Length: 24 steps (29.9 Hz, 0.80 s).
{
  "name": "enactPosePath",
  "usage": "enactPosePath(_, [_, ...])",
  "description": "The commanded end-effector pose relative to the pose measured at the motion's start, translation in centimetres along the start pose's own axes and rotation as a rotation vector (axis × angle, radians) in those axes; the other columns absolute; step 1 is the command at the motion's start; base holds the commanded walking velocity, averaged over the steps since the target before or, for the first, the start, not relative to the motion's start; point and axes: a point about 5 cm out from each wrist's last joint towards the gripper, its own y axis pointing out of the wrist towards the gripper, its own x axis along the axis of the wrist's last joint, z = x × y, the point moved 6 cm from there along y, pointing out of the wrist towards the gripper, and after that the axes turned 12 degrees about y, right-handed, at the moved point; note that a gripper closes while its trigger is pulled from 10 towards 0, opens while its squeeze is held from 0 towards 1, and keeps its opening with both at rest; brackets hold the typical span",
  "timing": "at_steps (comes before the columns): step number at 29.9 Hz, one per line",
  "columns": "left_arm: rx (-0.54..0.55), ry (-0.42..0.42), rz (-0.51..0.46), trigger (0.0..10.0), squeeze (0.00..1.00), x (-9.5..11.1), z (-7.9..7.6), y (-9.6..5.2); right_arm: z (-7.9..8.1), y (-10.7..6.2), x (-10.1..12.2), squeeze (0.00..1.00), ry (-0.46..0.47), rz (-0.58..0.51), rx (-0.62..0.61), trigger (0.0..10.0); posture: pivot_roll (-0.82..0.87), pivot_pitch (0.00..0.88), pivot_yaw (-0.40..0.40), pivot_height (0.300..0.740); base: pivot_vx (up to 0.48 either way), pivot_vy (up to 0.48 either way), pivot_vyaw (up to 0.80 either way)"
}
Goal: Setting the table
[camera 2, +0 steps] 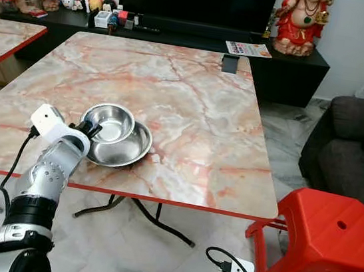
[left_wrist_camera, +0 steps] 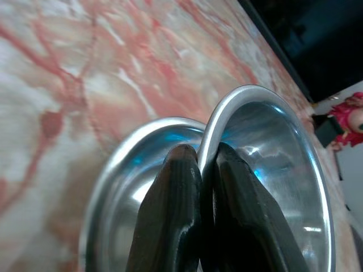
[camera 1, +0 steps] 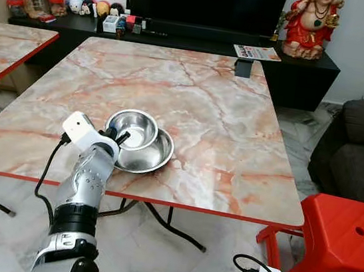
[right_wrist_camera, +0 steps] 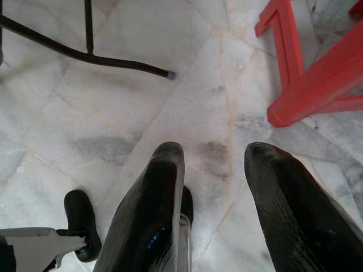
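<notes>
Two steel bowls sit near the front of the marble table (camera 1: 194, 97). The smaller top bowl (camera 1: 133, 128) is tilted and held partly over the wider lower bowl (camera 1: 152, 157). My left gripper (camera 1: 120, 139) is shut on the near rim of the top bowl (left_wrist_camera: 272, 141), one finger inside and one outside. The lower bowl (left_wrist_camera: 130, 175) lies beneath it. My right gripper (right_wrist_camera: 212, 164) hangs open over the floor, low at the right, with nothing between its fingers.
A red plastic stool (camera 1: 339, 244) stands at the table's front right corner, with a dark sofa (camera 1: 351, 151) beyond it. A second marble table (camera 1: 5, 49) stands to the left. A small black box (camera 1: 243, 67) sits at the far table edge. A TV cabinet runs along the back.
</notes>
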Motion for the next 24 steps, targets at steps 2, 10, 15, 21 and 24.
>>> enactPosePath(2, [-0.055, -0.010, 0.024, 10.0, 0.00, 0.0, -1.9, 0.3, 0.0, 0.0, 0.2, 0.00, -0.002, -0.002, 0.001, 10.0, -0.02, 0.000, -0.012, 0.740, 0.000, 0.000, 0.00])
enactPosePath(10, [-0.033, 0.034, 0.052, 10.0, 0.00, -0.5, -2.1, 0.6, -0.1, 0.0, -0.1, 0.00, 0.008, 0.002, -0.002, 10.0, -0.03, 0.000, -0.011, 0.740, 0.000, 0.000, 0.00])
enactPosePath(15, [0.003, 0.102, 0.097, 10.0, 0.00, -1.4, -1.3, 0.6, -0.3, -0.1, -0.2, 0.00, 0.012, 0.004, -0.007, 10.0, -0.03, 0.000, -0.009, 0.740, 0.000, 0.000, 0.00])
enactPosePath(21, [0.021, 0.126, 0.133, 10.0, 0.00, -2.0, -0.8, 0.3, -0.3, -0.1, -0.3, 0.00, 0.011, 0.006, -0.008, 10.0, -0.02, 0.000, -0.009, 0.740, 0.000, 0.000, 0.00])
enactPosePath(24, [0.027, 0.137, 0.152, 10.0, 0.00, -2.3, -0.6, 0.2, -0.2, -0.1, -0.3, 0.00, 0.010, 0.007, -0.006, 10.0, -0.02, 0.000, -0.010, 0.740, 0.000, 0.000, 0.00])
